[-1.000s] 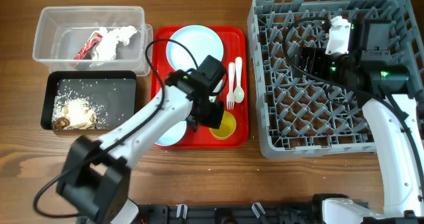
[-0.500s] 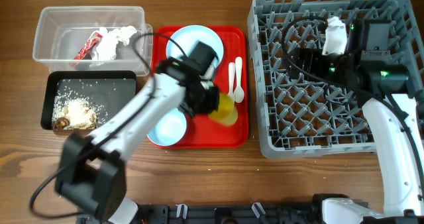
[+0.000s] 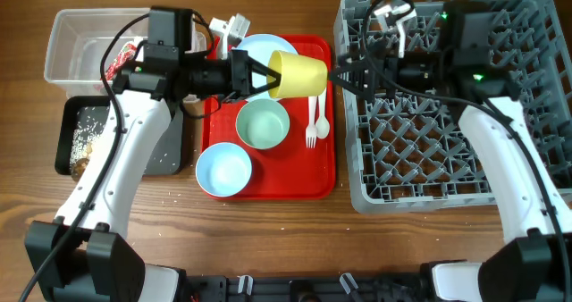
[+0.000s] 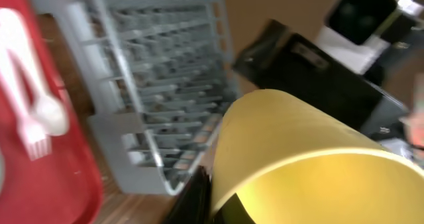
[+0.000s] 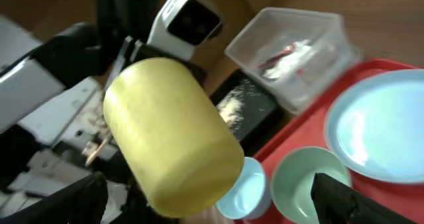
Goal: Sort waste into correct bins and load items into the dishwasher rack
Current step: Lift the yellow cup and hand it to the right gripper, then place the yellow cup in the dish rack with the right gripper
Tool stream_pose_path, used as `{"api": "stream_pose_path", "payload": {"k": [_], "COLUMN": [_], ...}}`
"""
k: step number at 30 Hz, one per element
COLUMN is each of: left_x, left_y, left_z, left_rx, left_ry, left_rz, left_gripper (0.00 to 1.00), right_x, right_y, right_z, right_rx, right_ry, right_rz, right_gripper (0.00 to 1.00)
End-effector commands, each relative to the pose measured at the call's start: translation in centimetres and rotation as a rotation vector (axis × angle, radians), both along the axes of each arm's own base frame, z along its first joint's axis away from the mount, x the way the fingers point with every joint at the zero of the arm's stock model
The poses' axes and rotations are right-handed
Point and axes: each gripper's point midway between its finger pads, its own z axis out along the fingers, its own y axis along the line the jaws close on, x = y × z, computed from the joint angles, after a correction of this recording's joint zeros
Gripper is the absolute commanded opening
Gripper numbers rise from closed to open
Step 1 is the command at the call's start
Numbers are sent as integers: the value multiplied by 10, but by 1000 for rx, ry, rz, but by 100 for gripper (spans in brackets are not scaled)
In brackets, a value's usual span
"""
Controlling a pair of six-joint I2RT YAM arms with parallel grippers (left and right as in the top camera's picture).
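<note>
**Handover in mid-air.** Left end effector [image 3: 264, 77] pinches the yellow cup [image 3: 299, 73], aloft at 1 o'clock over the red tray [image 3: 299, 172]. Right end effector [image 3: 343, 70], spread, sits at its 3 o'clock; early release would likely drop it onto the fork [image 3: 310, 123].

Wooden table [image 3: 286, 222]: clear tub [image 3: 79, 62], black tray [image 3: 61, 138], red tray [image 3: 295, 182], grey rack [image 3: 429, 159].

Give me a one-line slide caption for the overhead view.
Left fingers hold the yellow cup sideways over the red tray, base toward the open right fingers by the dishwasher rack.
</note>
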Motion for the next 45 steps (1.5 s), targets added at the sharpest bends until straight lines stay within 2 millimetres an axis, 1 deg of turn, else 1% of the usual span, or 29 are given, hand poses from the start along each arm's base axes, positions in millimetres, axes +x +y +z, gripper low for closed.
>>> {"api": "stream_pose_path", "payload": {"k": [1,2,5,8,12,17,21,23,25,26,27,28,29,30,31,33,34,36,37,39,41,43,44,45], "left_x": [-15,-15,-15,-15,-15,-14,-14,-14,-14,-14,-14,-14,-14,-14,-14,-13,-11,-4,1,14,26,37,42,44], "left_y": [-4,-4,-4,-4,-4,-5,-5,-5,-5,-5,-5,-5,-5,-5,-5,-4,-4,0,3,11,23,40,53,61], "left_z": [27,27,28,28,28,29,29,29,29,29,29,29,29,29,29,29,27,21,17,4,-14,-36,-49,-56], "left_rx": [-120,-121,-125,-125,-125,-127,-126,-126,-126,-126,-126,-126,-126,-126,-126,-123,-114,-78,-49,30,142,282,371,426], "left_ry": [-30,-29,-29,-30,-30,-49,-49,-49,-49,-49,-48,-48,-48,-48,-48,-49,-51,-57,-62,-67,-58,-40,-27,-17], "left_rz": [-97,-98,-102,-101,-101,-102,-102,-102,-102,-102,-102,-102,-102,-102,-102,-99,-90,-52,-24,51,143,246,305,340], "left_gripper": [4,4,4,4,4,4,4,4,4,7,12,20,33,38,45,47,49,52,53,57,60,61,61,61], "right_x": [-13,-15,-17,-23,-28,-29,-28,-28,-26,-25,-24,-23,-21,-19,-14,-5,4,18,26,34,31,21,10,1], "right_y": [19,23,31,42,49,49,48,48,48,48,48,47,46,44,39,31,22,5,-8,-29,-51,-72,-86,-95], "right_z": [11,12,17,25,25,22,18,18,18,18,20,20,21,21,20,18,13,1,-10,-30,-50,-64,-70,-73], "right_rx": [68,70,79,99,101,97,81,81,79,77,79,79,80,79,72,64,41,-11,-62,-165,-294,-427,-511,-571], "right_ry": [-26,-41,-60,-83,-86,-64,-39,-41,-48,-55,-64,-70,-80,-76,-57,-44,-3,50,94,168,234,299,344,376], "right_rz": [126,137,159,201,221,221,202,201,196,191,190,188,183,173,144,102,37,-73,-157,-295,-415,-516,-569,-602], "right_gripper": [99,98,93,83,73,75,74,72,66,64,62,60,57,54,54,53,53,53,53,52,52,53,52,52]}}
